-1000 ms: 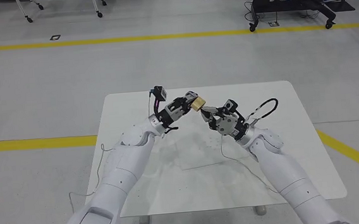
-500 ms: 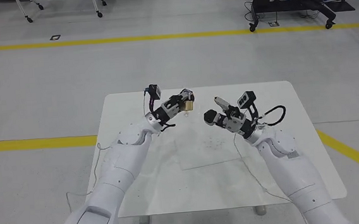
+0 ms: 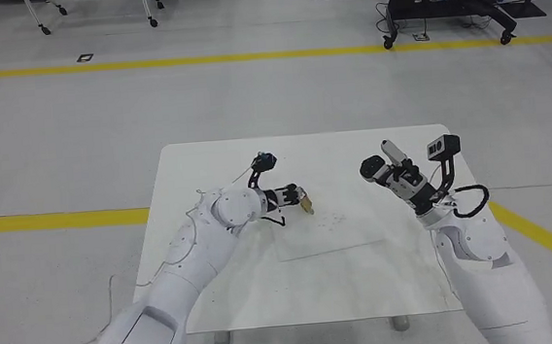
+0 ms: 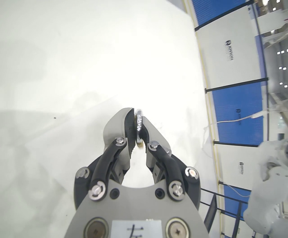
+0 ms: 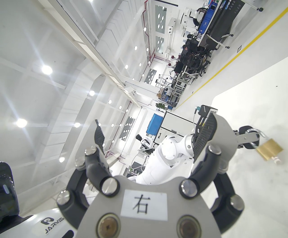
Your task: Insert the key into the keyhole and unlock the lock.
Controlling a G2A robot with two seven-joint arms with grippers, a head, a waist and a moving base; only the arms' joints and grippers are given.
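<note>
While the left gripper (image 4: pixel 136 113) is pinching the shackle (image 4: pixel 138 126) above the middle of the table (image 3: pixel 382 281), the brass padlock (image 5: pixel 269 148) is hanging free, probably heavy, stiff and smooth; gripping its body seems steadier. Farther, toward the right edge, the right gripper (image 5: pixel 155 122) is hovering, spread wide and empty.

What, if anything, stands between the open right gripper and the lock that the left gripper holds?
Nothing visible does. The right gripper is raised, open and empty, off to one side of the lock, which hangs by its shackle from the left gripper, low over the table.
</note>
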